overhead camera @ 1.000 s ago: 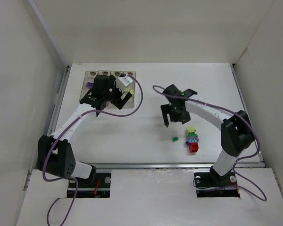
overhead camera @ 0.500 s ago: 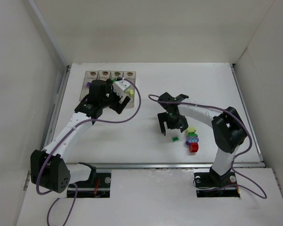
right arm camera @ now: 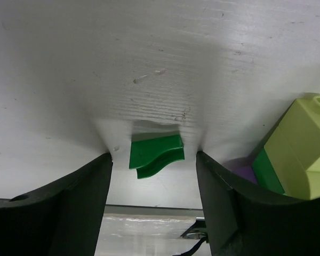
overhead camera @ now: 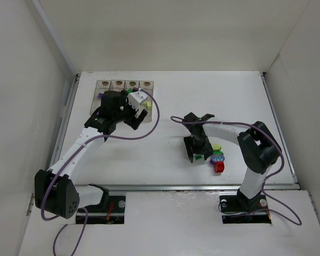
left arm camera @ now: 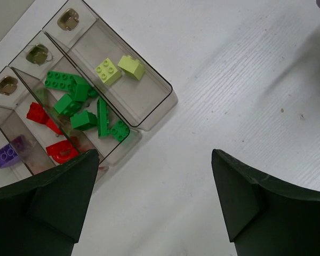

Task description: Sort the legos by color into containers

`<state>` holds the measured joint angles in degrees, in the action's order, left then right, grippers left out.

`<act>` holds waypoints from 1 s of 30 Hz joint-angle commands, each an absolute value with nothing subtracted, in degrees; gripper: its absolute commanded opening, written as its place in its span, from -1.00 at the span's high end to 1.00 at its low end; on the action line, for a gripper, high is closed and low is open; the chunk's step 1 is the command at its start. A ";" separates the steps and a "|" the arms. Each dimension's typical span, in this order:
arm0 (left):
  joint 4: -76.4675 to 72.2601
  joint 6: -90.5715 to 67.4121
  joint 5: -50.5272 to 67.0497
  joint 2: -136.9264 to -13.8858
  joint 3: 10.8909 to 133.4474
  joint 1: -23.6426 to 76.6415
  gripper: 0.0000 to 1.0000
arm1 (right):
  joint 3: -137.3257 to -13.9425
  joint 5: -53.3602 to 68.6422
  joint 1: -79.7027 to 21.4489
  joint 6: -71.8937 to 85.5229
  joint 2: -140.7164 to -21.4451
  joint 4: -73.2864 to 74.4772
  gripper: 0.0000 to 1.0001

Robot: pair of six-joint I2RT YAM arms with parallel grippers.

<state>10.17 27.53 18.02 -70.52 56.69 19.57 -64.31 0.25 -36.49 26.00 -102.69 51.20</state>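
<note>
The right wrist camera shows what sits at the right gripper (right arm camera: 152, 160). Its two dark fingers (right arm camera: 69, 202) stand on either side of a small green lego (right arm camera: 156, 153), a flat piece with a wavy edge lying on the white table (right arm camera: 149, 64). A sliver of bare table shows between the piece and each finger, so the claw, still closing, grasps nothing. From above, that piece is visible between the gripper's fingers. The top view adds the place, right of the table's middle, and the loose legos just to the gripper's right: a pale yellow brick (overhead camera: 217, 146), a purple and green piece (overhead camera: 217, 157) and a red brick (overhead camera: 219, 167) nearest the front edge. The right wrist view catches only the yellow one's sloped side, with green and purple beneath it.

The left wrist camera looks down into the containers (left arm camera: 146, 93), four clear bins joined side by side at the table's far left. One end bin holds two pale yellow bricks (left arm camera: 108, 71), the next a heap of green bricks (left arm camera: 77, 101), then red bricks (left arm camera: 61, 152), then a purple brick (left arm camera: 8, 154). The left gripper (left arm camera: 154, 160) hangs over the table just past the bins' ends, spread wide, with nothing between its tips. From above, the left arm (overhead camera: 80, 141) covers much of the bins
</note>
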 commanded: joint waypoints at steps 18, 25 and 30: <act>11.51 28.56 19.16 -68.82 58.36 19.51 -0.67 | -66.36 -1.67 -36.04 22.24 -103.10 44.91 0.54; 16.95 36.19 28.46 -68.29 58.89 19.51 -0.67 | -75.21 0.51 -36.04 21.01 -100.46 49.12 0.70; 15.48 50.94 38.04 -58.82 55.65 19.51 -0.93 | -96.56 11.32 -35.42 20.30 -98.26 51.06 0.73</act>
